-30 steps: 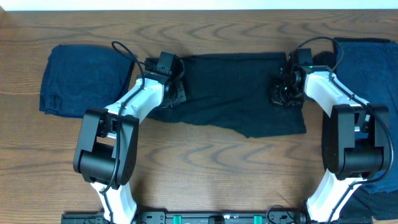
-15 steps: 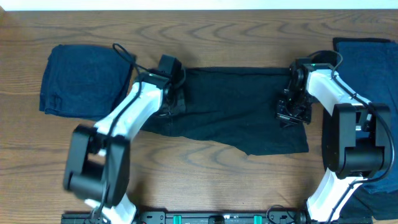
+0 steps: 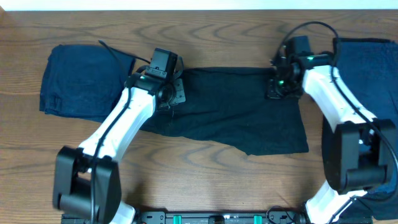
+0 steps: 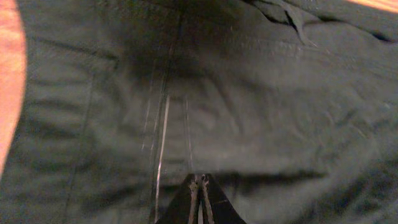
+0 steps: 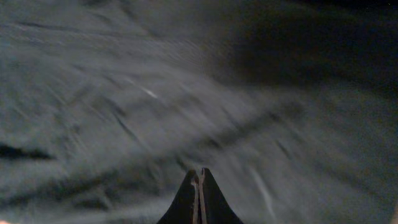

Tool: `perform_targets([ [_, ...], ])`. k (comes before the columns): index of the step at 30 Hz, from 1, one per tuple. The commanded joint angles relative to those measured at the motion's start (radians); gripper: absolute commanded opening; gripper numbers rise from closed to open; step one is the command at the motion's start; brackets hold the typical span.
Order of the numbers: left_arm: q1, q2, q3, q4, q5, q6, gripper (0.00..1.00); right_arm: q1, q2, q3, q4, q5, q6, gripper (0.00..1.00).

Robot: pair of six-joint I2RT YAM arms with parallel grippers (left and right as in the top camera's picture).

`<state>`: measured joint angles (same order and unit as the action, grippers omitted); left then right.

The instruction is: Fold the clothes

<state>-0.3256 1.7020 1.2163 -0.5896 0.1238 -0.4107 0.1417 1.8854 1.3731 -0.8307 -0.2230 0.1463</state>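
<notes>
We are working partway through at the counter [image 3: 205, 34]: a navy garment [image 3: 81, 81] is lying apparently folded at the left, a black garment [image 3: 236, 115] is lying folded in half lengthwise in the middle, and more navy cloth [image 3: 367, 68] is waiting at the right. Our left hand [image 3: 174, 94] and right hand [image 3: 278, 89] are hovering fully closed at the black garment's upper corners. We cannot tell whether they are pinching fabric.

Overhead is bright, even, sharp; both wrist views are dim; the right one smears the black garment [image 5: 186, 93] with motion blur.
</notes>
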Motion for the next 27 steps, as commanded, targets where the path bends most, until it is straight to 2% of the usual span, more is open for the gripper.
perform_targets([
  [1,0.000,0.076,-0.002,0.066,-0.013,0.013,0.06,0.050,0.062,0.003,0.060,-0.026,-0.058,0.01],
  [9,0.000,0.155,-0.002,0.251,-0.019,0.013,0.06,0.068,0.182,0.003,0.272,-0.013,-0.058,0.01],
  [16,0.000,0.236,-0.002,0.291,-0.154,0.014,0.06,0.068,0.243,0.003,0.517,-0.006,-0.058,0.01],
  [21,0.000,0.291,-0.002,0.319,-0.257,0.014,0.06,0.068,0.244,0.003,0.537,0.016,-0.058,0.01],
  [27,0.000,0.358,-0.002,0.401,-0.257,0.014,0.06,0.069,0.244,-0.045,0.555,0.146,-0.058,0.01],
])
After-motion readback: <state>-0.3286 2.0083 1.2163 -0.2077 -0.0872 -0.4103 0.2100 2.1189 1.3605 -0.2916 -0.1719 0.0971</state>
